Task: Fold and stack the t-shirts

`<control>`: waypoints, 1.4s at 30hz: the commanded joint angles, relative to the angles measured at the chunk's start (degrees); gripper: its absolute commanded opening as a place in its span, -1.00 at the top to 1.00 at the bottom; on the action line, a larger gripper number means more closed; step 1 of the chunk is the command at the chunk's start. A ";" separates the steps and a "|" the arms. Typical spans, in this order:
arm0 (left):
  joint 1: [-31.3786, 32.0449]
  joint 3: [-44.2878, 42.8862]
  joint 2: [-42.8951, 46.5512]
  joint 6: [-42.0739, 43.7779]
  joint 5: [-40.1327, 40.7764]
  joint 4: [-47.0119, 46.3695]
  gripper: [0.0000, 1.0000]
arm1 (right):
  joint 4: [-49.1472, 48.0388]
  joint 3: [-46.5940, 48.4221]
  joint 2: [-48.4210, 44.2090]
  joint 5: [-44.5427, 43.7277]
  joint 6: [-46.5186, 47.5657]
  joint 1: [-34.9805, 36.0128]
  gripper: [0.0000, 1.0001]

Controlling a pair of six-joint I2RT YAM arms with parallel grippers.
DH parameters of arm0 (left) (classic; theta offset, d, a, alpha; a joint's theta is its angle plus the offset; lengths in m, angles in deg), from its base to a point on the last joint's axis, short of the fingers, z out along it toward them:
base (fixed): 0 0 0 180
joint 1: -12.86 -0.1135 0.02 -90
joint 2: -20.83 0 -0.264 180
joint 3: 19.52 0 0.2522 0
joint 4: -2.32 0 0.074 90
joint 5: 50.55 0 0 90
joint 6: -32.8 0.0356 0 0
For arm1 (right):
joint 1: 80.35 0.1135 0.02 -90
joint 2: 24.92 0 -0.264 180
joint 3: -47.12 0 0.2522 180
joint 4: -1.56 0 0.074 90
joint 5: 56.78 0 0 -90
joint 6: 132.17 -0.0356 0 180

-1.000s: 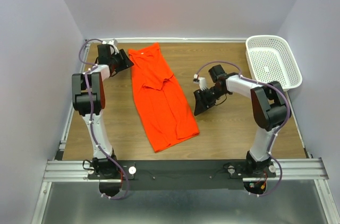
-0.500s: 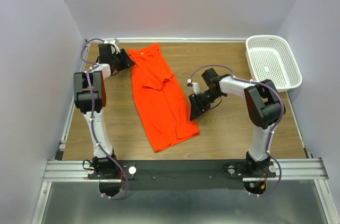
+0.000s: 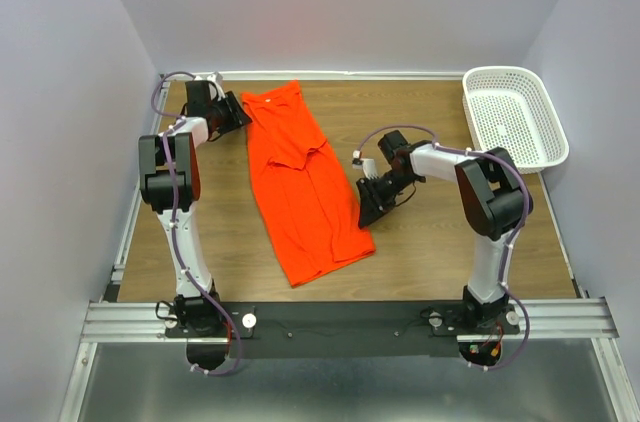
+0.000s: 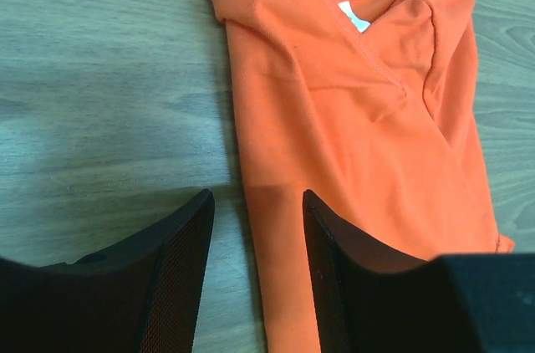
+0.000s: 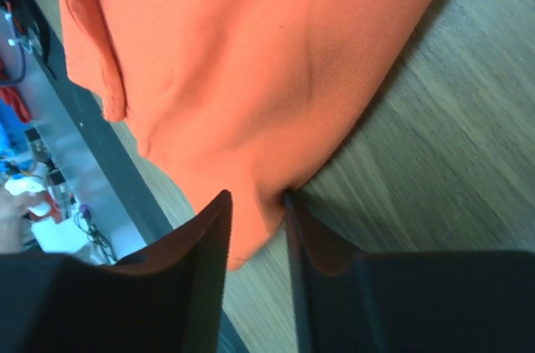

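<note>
lying flat on the wooden bench (image 3: 440, 252), the orange-red t-shirt (image 3: 300, 182) is folded into a long narrow strip that runs on a slant, collar end at the far left of centre and hem end nearer the arm bases. its small white neck label (image 4: 353, 17) shows inside the collar in the left wrist view.

the left claw (image 3: 238, 112) sits low at the collar end, just beside the shirt's left edge. its jaws stand well apart and hold nothing: one finger (image 4: 180, 269) is over bare wood, the other (image 4: 334, 278) over the cloth, with the shirt's edge running between them.

the right claw (image 3: 368, 210) is down at the shirt's right edge, near the hem end. its jaws stand only a narrow gap apart, with a fold of the orange cloth between them; whether they actually pinch the cloth i cannot tell.

a white lattice basket (image 3: 512, 117) stands at the far right corner, well apart from the shirt.
</note>
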 commanded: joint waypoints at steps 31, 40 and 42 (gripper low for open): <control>0.31 -4.34 -0.87 4.41 -2.40 8.18 1.00 | 0.24 0.20 0.66 -7.70 -0.32 0.41 0.90; -3.72 9.19 9.32 3.88 -0.56 5.28 1.00 | 3.04 -0.51 -1.98 -9.98 3.37 -4.86 0.92; -4.17 11.14 11.00 3.88 -0.29 5.46 1.00 | 4.10 -0.07 -1.90 -10.51 5.30 -6.70 0.92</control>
